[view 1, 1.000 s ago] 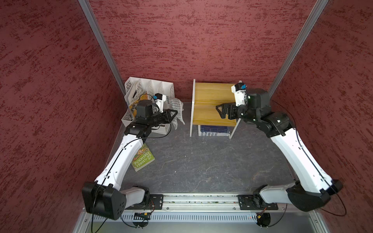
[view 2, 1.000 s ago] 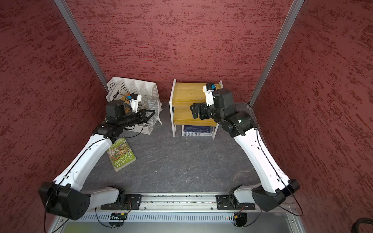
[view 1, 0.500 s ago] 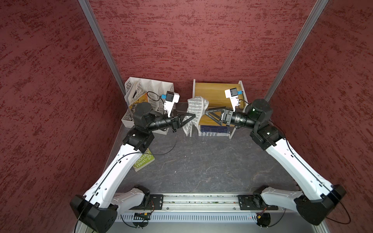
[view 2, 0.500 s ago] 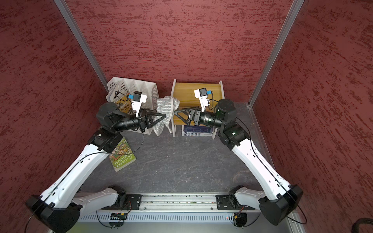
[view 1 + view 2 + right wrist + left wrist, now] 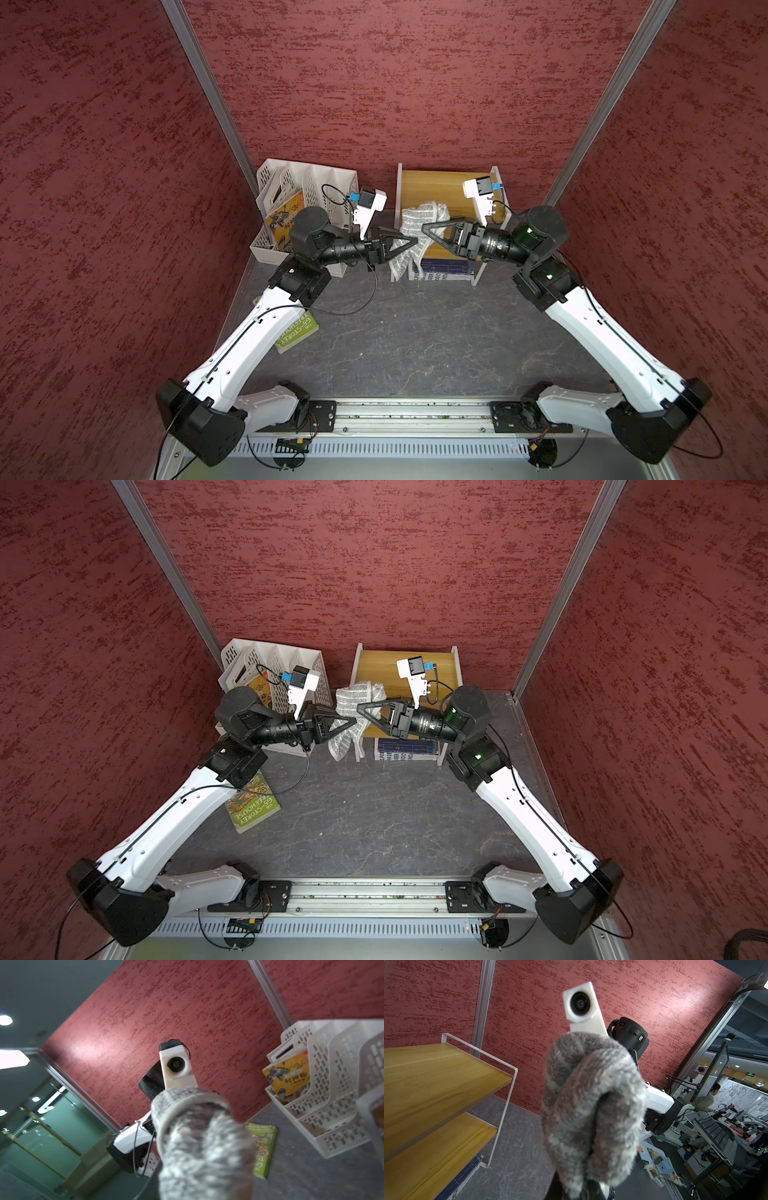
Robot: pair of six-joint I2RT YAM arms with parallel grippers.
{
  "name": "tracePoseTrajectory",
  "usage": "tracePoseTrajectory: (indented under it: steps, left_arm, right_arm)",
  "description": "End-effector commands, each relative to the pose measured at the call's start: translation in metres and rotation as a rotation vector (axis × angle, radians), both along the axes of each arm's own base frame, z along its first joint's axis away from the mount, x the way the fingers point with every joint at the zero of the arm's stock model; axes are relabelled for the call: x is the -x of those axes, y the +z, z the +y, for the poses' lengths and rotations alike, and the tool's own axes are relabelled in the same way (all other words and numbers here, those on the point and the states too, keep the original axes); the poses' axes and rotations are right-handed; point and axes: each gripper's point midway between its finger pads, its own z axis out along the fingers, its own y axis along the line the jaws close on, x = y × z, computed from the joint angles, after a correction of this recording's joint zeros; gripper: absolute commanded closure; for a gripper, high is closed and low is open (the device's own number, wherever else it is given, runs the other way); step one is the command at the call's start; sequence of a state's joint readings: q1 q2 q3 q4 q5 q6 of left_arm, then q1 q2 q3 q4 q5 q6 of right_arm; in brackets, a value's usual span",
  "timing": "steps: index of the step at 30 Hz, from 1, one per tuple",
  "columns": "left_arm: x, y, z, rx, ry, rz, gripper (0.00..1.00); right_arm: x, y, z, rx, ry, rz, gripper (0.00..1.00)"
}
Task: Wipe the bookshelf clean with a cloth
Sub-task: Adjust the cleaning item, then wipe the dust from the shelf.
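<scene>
Open floor (image 5: 436,332) before bookshelf (image 5: 432,187); book (image 5: 299,332) left

The left gripper (image 5: 414,240) and right gripper (image 5: 424,228) are meeting nearly tip to tip at the bookshelf's (image 5: 440,185) left front corner, the left pinching and the right closing on the cloth (image 5: 419,212), which is dangling there. A white file organizer (image 5: 309,183) is standing left of the bookshelf, and a green book (image 5: 297,332) is lying farther forward-left.

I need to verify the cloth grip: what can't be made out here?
- Right gripper: grip unclear; right wrist view blurred, fluffy grey-beige striped cloth covers the jaws.
- Left gripper: tips hidden in left wrist view, behind the same cloth.
- Green-covered book: partly under the left arm in both top views.
</scene>
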State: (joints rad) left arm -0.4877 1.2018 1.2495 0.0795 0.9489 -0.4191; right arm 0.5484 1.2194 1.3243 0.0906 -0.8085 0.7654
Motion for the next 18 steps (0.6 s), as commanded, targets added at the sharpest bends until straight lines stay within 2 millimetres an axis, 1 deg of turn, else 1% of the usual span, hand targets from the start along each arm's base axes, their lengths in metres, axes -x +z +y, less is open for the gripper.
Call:
tracePoseTrajectory:
  steps: [1,2,4,6,7,8,9,11,13,14,16,17,18]
  left_arm:
    - [0.004,0.014,0.0,0.02,-0.006,-0.039,0.91]
    - [0.004,0.013,0.0,0.015,-0.006,-0.039,0.82]
    - [0.003,0.01,0.003,0.001,0.011,-0.048,0.65]
    - [-0.004,0.005,0.011,-0.017,0.057,-0.04,0.4]
    - [-0.009,0.003,0.017,-0.023,0.092,-0.032,0.31]
    - [-0.016,0.0,0.026,-0.027,0.141,-0.014,0.24]
    - [-0.024,-0.002,0.037,-0.025,0.192,0.007,0.2]
    - [-0.041,-0.004,0.06,-0.018,0.3,0.063,0.14]
    - [-0.059,-0.007,0.083,-0.026,0.403,0.125,0.14]
    - [-0.07,-0.012,0.094,-0.039,0.471,0.172,0.17]
    - [-0.089,-0.02,0.111,-0.068,0.577,0.254,0.28]
    - [-0.099,-0.027,0.116,-0.09,0.616,0.308,0.31]
    - [-0.106,-0.031,0.118,-0.108,0.636,0.348,0.32]
  right_arm:
    - [-0.003,0.003,-0.001,0.034,-0.039,-0.031,0.93]
    - [-0.006,0.001,-0.002,0.051,-0.062,-0.032,1.0]
    - [-0.013,-0.004,-0.007,0.094,-0.13,-0.044,1.0]
    - [-0.019,-0.008,-0.015,0.14,-0.211,-0.064,1.0]
    - [-0.021,-0.011,-0.02,0.164,-0.245,-0.073,1.0]
    - [-0.022,-0.013,-0.025,0.19,-0.28,-0.095,1.0]
    - [-0.023,-0.015,-0.03,0.223,-0.31,-0.115,1.0]
    - [-0.026,-0.026,-0.039,0.313,-0.377,-0.136,1.0]
    - [-0.028,-0.043,-0.046,0.433,-0.432,-0.166,1.0]
    - [-0.03,-0.053,-0.05,0.505,-0.461,-0.189,1.0]
    - [-0.033,-0.071,-0.058,0.653,-0.531,-0.248,1.0]
    - [-0.033,-0.081,-0.06,0.727,-0.553,-0.283,1.0]
    - [-0.033,-0.089,-0.062,0.791,-0.574,-0.321,1.0]
